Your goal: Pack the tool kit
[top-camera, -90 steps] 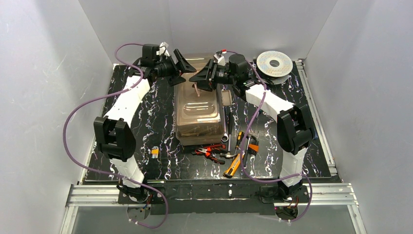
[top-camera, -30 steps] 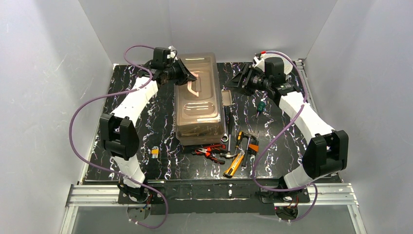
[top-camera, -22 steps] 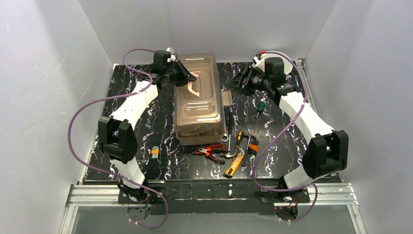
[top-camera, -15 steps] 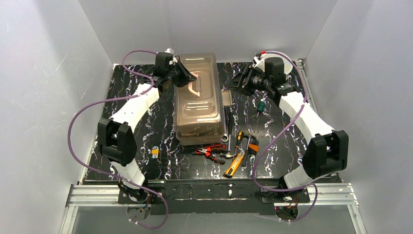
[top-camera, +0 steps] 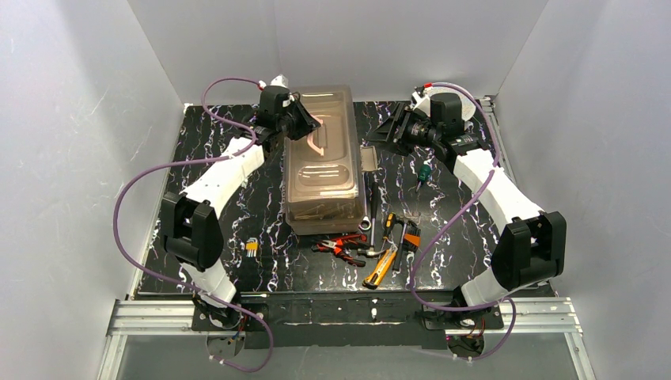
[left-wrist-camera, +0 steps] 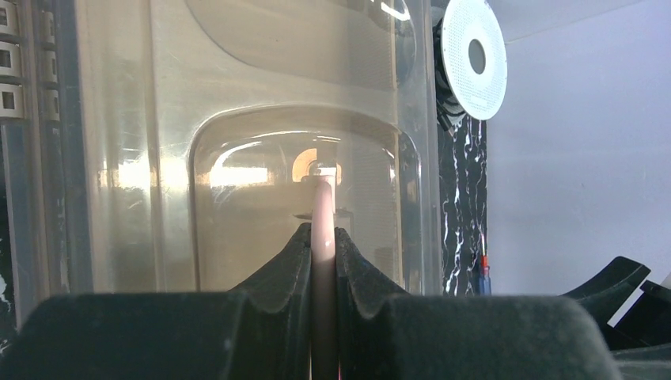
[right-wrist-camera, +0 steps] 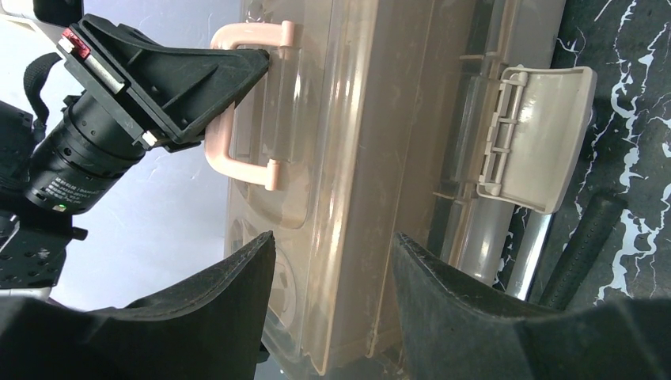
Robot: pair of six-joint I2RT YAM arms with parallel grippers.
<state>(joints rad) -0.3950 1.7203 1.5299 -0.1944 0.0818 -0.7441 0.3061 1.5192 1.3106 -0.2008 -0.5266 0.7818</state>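
The tool kit's beige box point(top-camera: 320, 178) stands mid-table with its smoky lid down. My left gripper point(top-camera: 303, 124) is shut on the pale handle point(top-camera: 316, 143), which stands up off the lid. In the left wrist view the fingers point(left-wrist-camera: 356, 261) pinch the handle point(left-wrist-camera: 322, 198). My right gripper point(top-camera: 389, 131) hovers open just right of the box. In its view the jaws point(right-wrist-camera: 332, 245) frame the box's side wall point(right-wrist-camera: 380, 158) without touching it. Red pliers point(top-camera: 340, 244), a yellow knife point(top-camera: 380, 269) and screwdrivers point(top-camera: 388, 226) lie in front of the box.
A beige latch flap point(right-wrist-camera: 538, 134) hangs open on the box's right side. A green screwdriver point(top-camera: 424, 172) lies right of the box. Hex keys point(top-camera: 252, 247) lie front left. The silver wire spool point(left-wrist-camera: 475, 57) sits at the back right. White walls enclose the table.
The right arm pulled back from the box over a second ago and has held still since. My left gripper has closed on the handle.
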